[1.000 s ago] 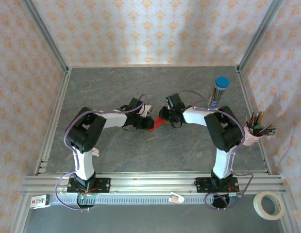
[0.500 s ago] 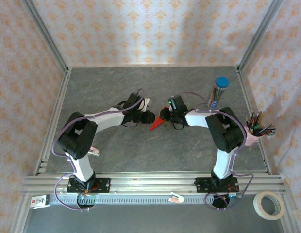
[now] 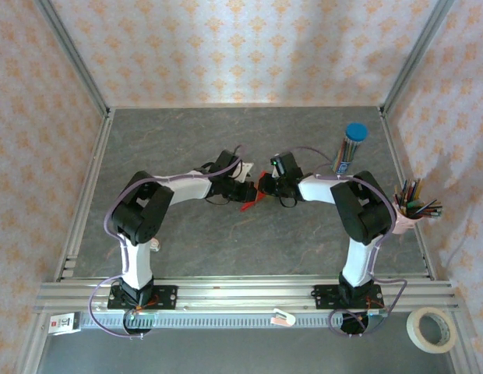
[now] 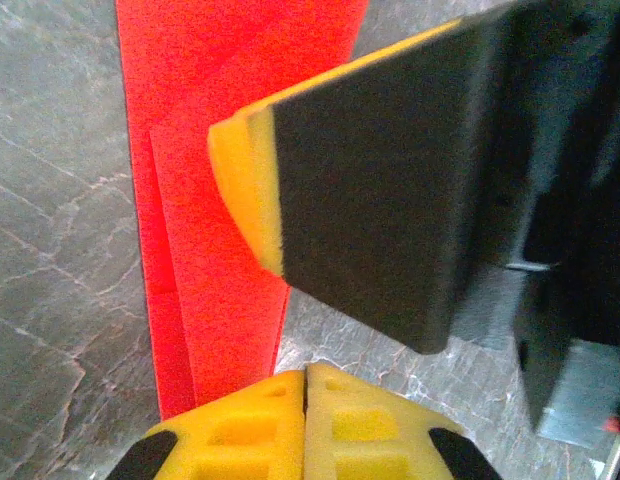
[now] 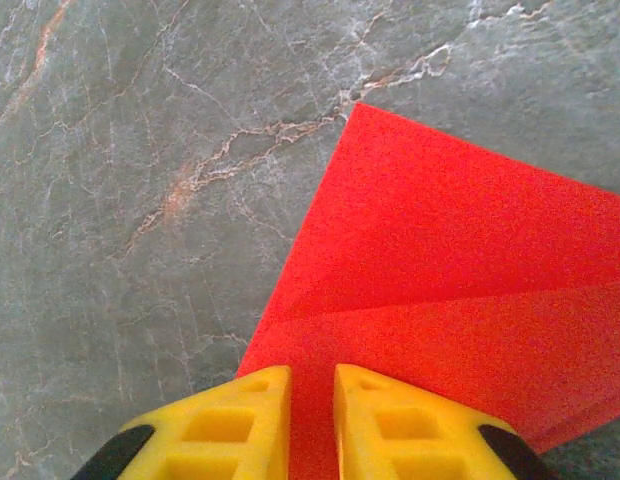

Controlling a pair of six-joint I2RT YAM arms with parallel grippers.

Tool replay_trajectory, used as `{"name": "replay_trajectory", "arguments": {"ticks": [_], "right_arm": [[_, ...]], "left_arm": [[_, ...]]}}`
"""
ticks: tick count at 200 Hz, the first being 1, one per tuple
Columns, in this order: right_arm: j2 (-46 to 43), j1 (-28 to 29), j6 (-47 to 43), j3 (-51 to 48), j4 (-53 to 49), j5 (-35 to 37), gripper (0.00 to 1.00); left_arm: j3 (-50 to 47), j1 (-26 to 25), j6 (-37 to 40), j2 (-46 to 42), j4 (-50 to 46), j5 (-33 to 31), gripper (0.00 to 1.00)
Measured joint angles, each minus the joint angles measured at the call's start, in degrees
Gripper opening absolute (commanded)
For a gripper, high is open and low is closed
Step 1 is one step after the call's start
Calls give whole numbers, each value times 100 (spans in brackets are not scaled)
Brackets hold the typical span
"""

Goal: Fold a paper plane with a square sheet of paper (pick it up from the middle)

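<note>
The square sheet of paper (image 3: 248, 203) is bright red and lies folded into a narrow creased shape at the middle of the table. It also shows as a long red strip (image 4: 205, 250) in the left wrist view and as layered folds (image 5: 440, 270) in the right wrist view. My left gripper (image 3: 252, 192) is shut, its yellow tips (image 4: 306, 374) touching each other at the paper's right edge with nothing seen between them. My right gripper (image 3: 262, 187) stands over the paper, its jaws (image 5: 312, 376) a narrow gap apart with red showing through. Its black finger (image 4: 390, 180) hangs just ahead of my left tips.
A blue-capped tube of coloured pencils (image 3: 352, 144) stands at the back right. A pink cup of pencils (image 3: 409, 210) sits by the right rail, and a tape roll (image 3: 432, 329) lies beyond the front rail. Metal frame rails edge the grey table (image 3: 187, 140).
My left gripper moved right to the paper's edge and shut. My right gripper's jaws narrowed while staying over the paper.
</note>
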Motion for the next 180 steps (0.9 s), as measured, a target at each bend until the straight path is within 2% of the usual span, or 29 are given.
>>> {"name": "replay_trajectory", "arguments": {"ticks": [110, 180], "right_arm": [[68, -52, -118, 35, -4, -236, 13], [131, -72, -111, 101, -46, -282, 12]], "left_arm": [[367, -2, 101, 439, -44, 70, 5], [280, -2, 199, 505, -63, 74, 2]]}}
